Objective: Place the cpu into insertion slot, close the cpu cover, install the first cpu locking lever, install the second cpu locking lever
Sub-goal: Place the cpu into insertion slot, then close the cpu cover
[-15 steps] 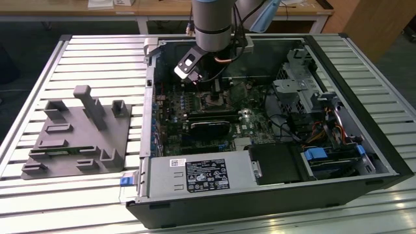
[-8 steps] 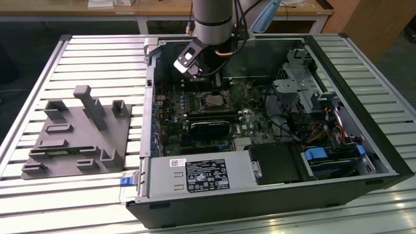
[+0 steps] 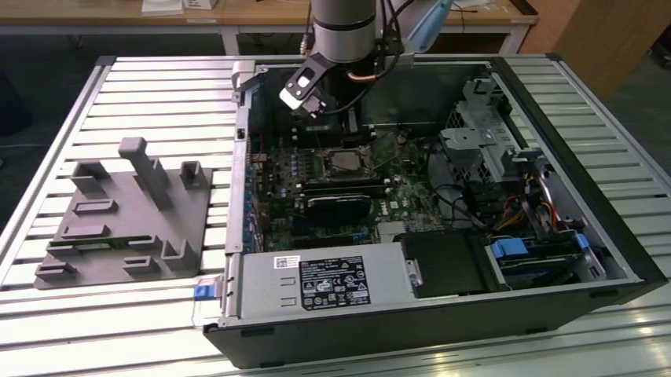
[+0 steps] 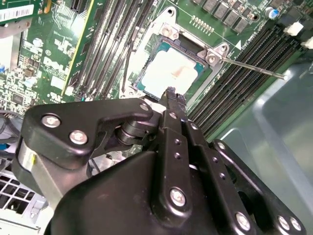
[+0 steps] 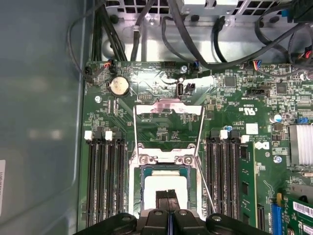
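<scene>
Insertion slot (image 5: 145, 171) uncovered; cpu cover (image 5: 168, 111) flipped back, locking lever (image 4: 252, 67) sticking out, memory slots (image 5: 105, 176) flanking both sides.

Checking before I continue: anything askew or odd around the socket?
Nothing stands out. The chip lies square in the socket, under the end effector; the cover frame is flipped open.

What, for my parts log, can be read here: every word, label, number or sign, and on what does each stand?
Nothing can be quoted with confidence.
Large white label on the power supply box: print and symbols too small to read.
Small white sticker on the same box: too small.
White barcode sticker in the second wrist view: digits blurred.
White lettering on the motherboard in the first wrist view: too small.
</scene>
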`<move>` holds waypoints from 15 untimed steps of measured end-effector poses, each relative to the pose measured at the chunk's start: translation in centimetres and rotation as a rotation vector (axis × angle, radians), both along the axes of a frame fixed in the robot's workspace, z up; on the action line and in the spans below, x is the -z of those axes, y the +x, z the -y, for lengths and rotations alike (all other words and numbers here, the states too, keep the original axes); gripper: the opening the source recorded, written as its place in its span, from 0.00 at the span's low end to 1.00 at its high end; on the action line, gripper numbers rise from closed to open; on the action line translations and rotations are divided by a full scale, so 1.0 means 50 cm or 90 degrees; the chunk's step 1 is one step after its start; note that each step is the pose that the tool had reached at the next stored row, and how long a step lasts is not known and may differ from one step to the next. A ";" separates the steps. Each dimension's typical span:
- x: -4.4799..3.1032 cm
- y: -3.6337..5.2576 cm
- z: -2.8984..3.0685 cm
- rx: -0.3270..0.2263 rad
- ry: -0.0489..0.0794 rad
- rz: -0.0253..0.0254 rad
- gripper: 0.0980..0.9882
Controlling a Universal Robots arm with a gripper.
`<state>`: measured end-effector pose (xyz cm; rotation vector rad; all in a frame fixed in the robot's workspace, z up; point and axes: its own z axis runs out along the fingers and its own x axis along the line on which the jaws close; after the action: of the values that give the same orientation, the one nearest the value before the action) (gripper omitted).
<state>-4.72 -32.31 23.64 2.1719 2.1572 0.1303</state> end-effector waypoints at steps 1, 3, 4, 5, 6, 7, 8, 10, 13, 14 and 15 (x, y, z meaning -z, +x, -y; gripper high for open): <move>0.000 0.000 0.000 0.000 0.000 0.0000 0.01; 0.000 0.000 0.000 0.000 0.000 0.0000 0.01; 0.000 0.000 0.000 0.000 0.000 0.0000 0.01; 0.000 0.000 0.000 0.000 0.000 0.0000 0.01; 0.000 0.000 0.000 0.001 0.000 -0.0001 0.01; 0.000 0.000 0.000 0.001 0.000 -0.0001 0.01; 0.000 0.000 0.000 0.001 0.000 -0.0001 0.01; 0.000 0.000 0.000 0.001 0.000 0.0000 0.01; 0.000 0.000 0.000 0.001 0.000 -0.0001 0.01; 0.000 0.000 0.000 0.001 0.000 -0.0001 0.01; 0.000 0.000 0.000 0.001 0.000 -0.0001 0.01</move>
<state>-4.72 -32.32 23.66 2.1729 2.1560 0.1297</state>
